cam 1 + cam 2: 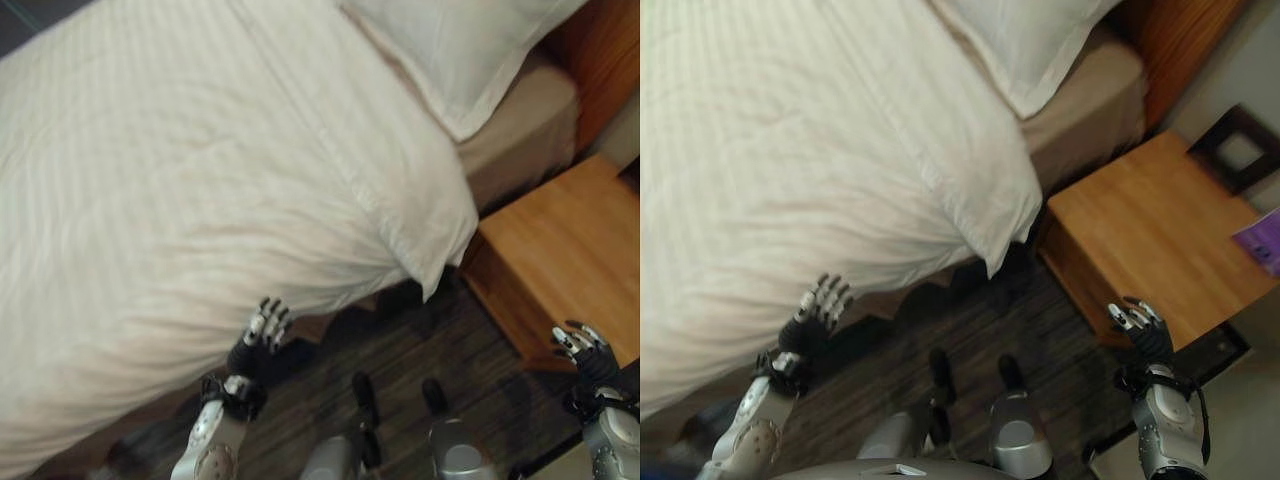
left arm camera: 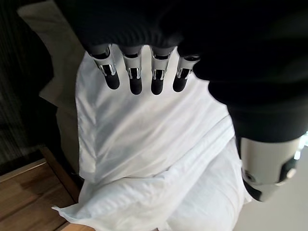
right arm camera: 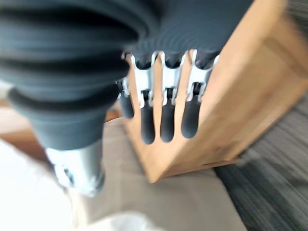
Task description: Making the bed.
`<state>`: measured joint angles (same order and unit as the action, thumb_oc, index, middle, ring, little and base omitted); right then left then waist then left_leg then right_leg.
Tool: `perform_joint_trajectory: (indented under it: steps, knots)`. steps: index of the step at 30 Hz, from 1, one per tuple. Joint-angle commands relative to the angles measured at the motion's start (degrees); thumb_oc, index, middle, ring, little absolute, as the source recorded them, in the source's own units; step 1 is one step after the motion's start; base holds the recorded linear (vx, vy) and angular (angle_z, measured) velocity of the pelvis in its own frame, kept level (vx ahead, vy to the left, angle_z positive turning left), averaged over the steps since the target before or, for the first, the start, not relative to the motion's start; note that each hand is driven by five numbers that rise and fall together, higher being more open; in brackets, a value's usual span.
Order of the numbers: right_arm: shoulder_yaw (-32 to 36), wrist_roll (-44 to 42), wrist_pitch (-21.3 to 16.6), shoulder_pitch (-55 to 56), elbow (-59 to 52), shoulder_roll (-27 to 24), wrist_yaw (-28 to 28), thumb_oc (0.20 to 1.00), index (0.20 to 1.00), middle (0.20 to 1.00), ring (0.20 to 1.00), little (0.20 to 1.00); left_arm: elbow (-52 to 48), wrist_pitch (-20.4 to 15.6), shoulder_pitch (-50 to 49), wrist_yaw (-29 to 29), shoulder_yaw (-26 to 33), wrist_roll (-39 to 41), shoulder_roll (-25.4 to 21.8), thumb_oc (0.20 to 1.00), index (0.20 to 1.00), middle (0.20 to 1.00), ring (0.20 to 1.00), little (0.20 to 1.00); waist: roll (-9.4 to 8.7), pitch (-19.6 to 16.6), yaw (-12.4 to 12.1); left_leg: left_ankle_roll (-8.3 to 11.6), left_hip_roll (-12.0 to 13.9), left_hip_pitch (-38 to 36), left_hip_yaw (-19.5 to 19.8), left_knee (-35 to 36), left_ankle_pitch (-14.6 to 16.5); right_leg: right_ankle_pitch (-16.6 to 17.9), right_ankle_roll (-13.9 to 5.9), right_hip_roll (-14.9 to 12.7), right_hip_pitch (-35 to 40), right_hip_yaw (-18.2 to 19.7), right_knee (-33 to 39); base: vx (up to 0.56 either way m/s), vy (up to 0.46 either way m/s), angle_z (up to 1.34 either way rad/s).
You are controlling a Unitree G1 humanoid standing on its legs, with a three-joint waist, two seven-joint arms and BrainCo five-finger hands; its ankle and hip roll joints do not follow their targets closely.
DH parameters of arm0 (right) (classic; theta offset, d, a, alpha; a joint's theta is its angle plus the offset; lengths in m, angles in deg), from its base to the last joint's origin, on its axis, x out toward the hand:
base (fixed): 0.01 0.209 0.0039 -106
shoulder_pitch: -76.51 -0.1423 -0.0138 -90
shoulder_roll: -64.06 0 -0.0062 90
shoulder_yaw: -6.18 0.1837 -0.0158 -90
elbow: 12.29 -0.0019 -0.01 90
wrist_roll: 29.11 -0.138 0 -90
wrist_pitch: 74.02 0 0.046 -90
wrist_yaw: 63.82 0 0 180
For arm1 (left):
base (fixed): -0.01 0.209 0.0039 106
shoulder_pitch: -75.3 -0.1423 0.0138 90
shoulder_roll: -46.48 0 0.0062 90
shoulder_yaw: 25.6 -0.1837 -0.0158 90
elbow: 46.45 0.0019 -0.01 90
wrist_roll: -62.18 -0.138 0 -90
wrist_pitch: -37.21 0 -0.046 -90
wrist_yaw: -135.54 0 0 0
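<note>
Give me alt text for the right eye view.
A white duvet covers the bed, one corner hanging off beside a wooden nightstand, with a pillow at the head. Both open robot hands, left robot hand and right robot hand, hold nothing.

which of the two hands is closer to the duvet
The left hand: it is raised right by the hanging edge of the white duvet, while the right hand is off by the wooden nightstand.

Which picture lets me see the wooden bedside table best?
The right eye view: the wooden bedside table shows its whole top and front corner beside the bed. The left eye view cuts it off at the edge. The right wrist view shows a blurred corner past the right hand; the left wrist view shows a sliver.
</note>
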<state>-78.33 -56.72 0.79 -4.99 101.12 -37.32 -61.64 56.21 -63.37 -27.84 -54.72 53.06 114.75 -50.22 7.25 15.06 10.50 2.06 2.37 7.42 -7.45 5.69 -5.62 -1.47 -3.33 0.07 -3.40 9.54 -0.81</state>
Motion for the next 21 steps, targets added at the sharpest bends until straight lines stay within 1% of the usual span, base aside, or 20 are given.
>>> perform_joint_trajectory:
  steps: [1,3,5,8,10,12,14,15,16,17,18,19,21]
  knots:
    - [-3.12,4.78,-1.41,1.99,-4.73,1.54,-1.67,1.000,1.000,1.000,1.000,1.000,2.40,-0.69,0.14,1.59,0.10,-1.69,4.29,1.000,1.000,1.000,1.000,1.000,-0.99,-4.26,-0.65,-0.06,-0.11,-6.49,-1.69,-0.69,2.64,3.48,-1.59,-1.02,-1.71,-0.10,1.45,0.05,0.035,0.02]
    - [-4.91,4.11,-0.75,3.02,-7.21,3.53,-2.60,1.000,1.000,1.000,1.000,1.000,1.24,0.10,-1.66,2.24,-0.96,-1.32,6.19,1.000,1.000,1.000,1.000,1.000,-1.78,-5.99,-0.85,-0.37,-0.19,-7.56,-1.63,-0.69,3.09,3.73,-1.86,-1.07,-0.70,-0.25,1.62,0.01,0.032,0.04]
    - [-8.37,3.36,-0.22,3.16,-9.13,4.94,-2.84,1.000,1.000,1.000,1.000,1.000,1.90,0.84,-2.76,2.55,-2.04,0.30,7.89,1.000,1.000,1.000,1.000,1.000,-2.73,-7.61,-1.55,-0.51,-0.09,-8.65,-1.21,-0.69,3.27,3.81,-2.14,-1.24,0.39,-0.50,1.73,-0.01,0.029,0.04]
    - [-13.57,4.10,0.75,2.58,-11.59,4.43,-3.36,1.000,1.000,1.000,1.000,1.000,1.76,0.94,-1.97,3.84,-3.93,-1.14,7.75,1.000,1.000,1.000,1.000,1.000,-4.00,-9.25,-2.35,-0.82,-0.24,-10.40,-0.46,-0.69,3.75,3.31,-2.44,-1.48,2.09,-1.17,1.37,0.00,0.033,0.10]
    - [-16.04,6.05,1.22,2.07,-13.34,3.52,-3.37,1.000,1.000,1.000,1.000,1.000,2.54,0.68,-0.38,4.35,-4.15,-1.62,7.59,1.000,1.000,1.000,1.000,1.000,-4.78,-9.64,-2.73,-1.05,-0.46,-10.97,0.25,-0.69,4.01,2.91,-2.66,-1.74,3.02,-1.73,1.31,-0.04,0.031,0.14]
    - [-16.78,6.65,1.46,1.54,-13.70,3.00,-3.29,1.000,1.000,1.000,1.000,1.000,1.76,0.00,0.60,4.67,-4.03,-2.26,7.20,1.000,1.000,1.000,1.000,1.000,-5.09,-9.67,-2.88,-1.12,-0.58,-11.06,0.37,-0.69,4.11,3.22,-2.78,-2.02,3.16,-2.04,1.55,-0.07,0.039,0.15]
    - [-17.73,6.34,1.79,2.02,-15.37,2.22,-3.91,1.000,1.000,1.000,1.000,1.000,-0.05,-1.19,1.39,5.54,-1.95,-3.65,5.68,1.000,1.000,1.000,1.000,1.000,-5.65,-9.74,-3.63,-1.55,-0.88,-11.17,0.08,-0.69,4.17,3.33,-3.13,-2.03,2.61,-2.32,1.04,-0.10,0.054,0.03]
    - [-17.64,6.68,1.90,2.33,-15.34,2.11,-4.03,1.000,1.000,1.000,1.000,1.000,-0.27,-1.42,1.27,5.67,-1.00,-4.20,5.44,1.000,1.000,1.000,1.000,1.000,-5.77,-9.74,-3.96,-1.65,-0.91,-11.19,0.25,-0.69,4.16,3.05,-3.21,-2.02,2.40,-2.76,-0.18,-0.06,0.021,-0.03]
    - [-17.58,6.84,1.91,2.55,-15.24,2.12,-4.23,1.000,1.000,1.000,1.000,1.000,0.06,-1.90,1.19,6.19,0.44,-5.06,5.19,1.000,1.000,1.000,1.000,1.000,-5.82,-9.40,-4.39,-1.73,-0.83,-11.13,0.62,-0.69,3.96,2.56,-3.33,-1.79,1.69,-3.49,-3.03,-0.04,0.005,0.03]
    - [-17.60,6.84,1.91,2.53,-15.22,2.13,-4.23,1.000,1.000,1.000,1.000,1.000,0.04,-1.89,1.19,6.20,0.46,-5.08,5.19,1.000,1.000,1.000,1.000,1.000,-5.85,-9.40,-4.34,-1.73,-0.85,-11.11,0.66,-0.69,3.94,2.43,-3.33,-1.80,1.58,-3.52,-3.25,-0.07,0.000,0.05]
    - [-17.49,6.96,1.80,2.63,-15.17,2.18,-4.31,1.000,1.000,1.000,1.000,1.000,0.39,-2.37,1.31,6.63,1.21,-5.97,4.81,1.000,1.000,1.000,1.000,1.000,-5.82,-8.96,-4.37,-1.73,-0.70,-11.06,1.15,-0.69,3.66,2.20,-3.49,-1.30,0.87,-3.45,-5.58,-0.13,-0.028,0.15]
    - [-17.27,6.65,1.47,3.18,-15.57,2.32,-4.75,1.000,1.000,1.000,1.000,1.000,0.61,-3.36,2.10,7.25,2.65,-7.60,3.26,1.000,1.000,1.000,1.000,1.000,-5.53,-8.09,-3.54,-1.68,-0.65,-10.00,4.57,-0.69,2.60,0.86,-3.89,1.40,-0.80,2.12,-9.71,-0.18,-0.048,0.47]
    - [-17.36,6.13,1.51,3.13,-15.41,2.23,-5.10,1.000,1.000,1.000,1.000,1.000,0.86,-4.38,2.98,7.51,3.20,-8.38,2.93,1.000,1.000,1.000,1.000,1.000,-5.13,-8.07,-3.67,-1.57,-1.04,-8.65,9.03,-0.69,1.44,-0.44,-3.24,2.66,-0.65,6.63,-9.81,-0.16,-0.087,1.14]
